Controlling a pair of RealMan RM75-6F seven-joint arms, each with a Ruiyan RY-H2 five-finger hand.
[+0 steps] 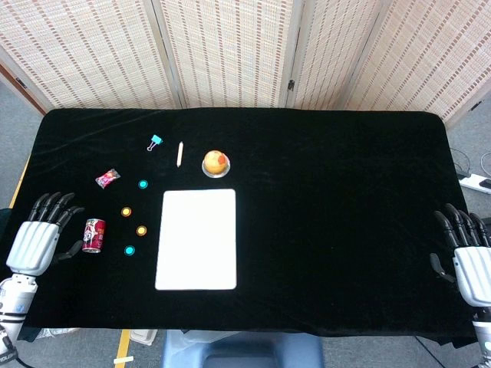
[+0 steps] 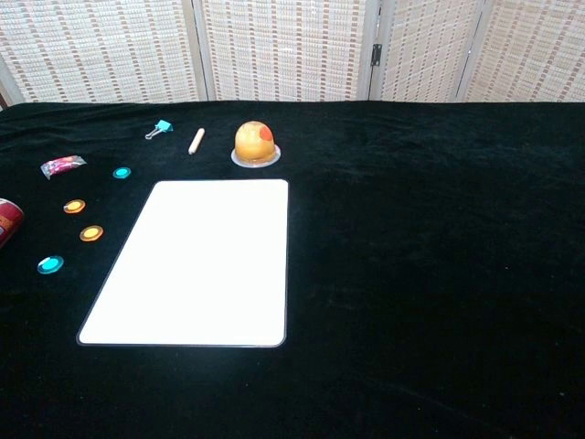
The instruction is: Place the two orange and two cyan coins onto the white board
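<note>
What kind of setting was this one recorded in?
Likely a lab or staged test area: a table draped in black cloth, woven folding screens behind it, and small props laid beside a white board.

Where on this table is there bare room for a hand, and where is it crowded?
The black cloth right of the white rectangular board is bare. The board itself is empty. Crowded: the strip left of it, with two orange coins, two cyan coins, a red can and the left hand.

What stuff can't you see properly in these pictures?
- Red drink can: chest view, cut off by the left edge.
- Left hand and right hand: head view only; outside the chest view.
- Small pink wrapped packet: printing too small to read in either view.
</note>
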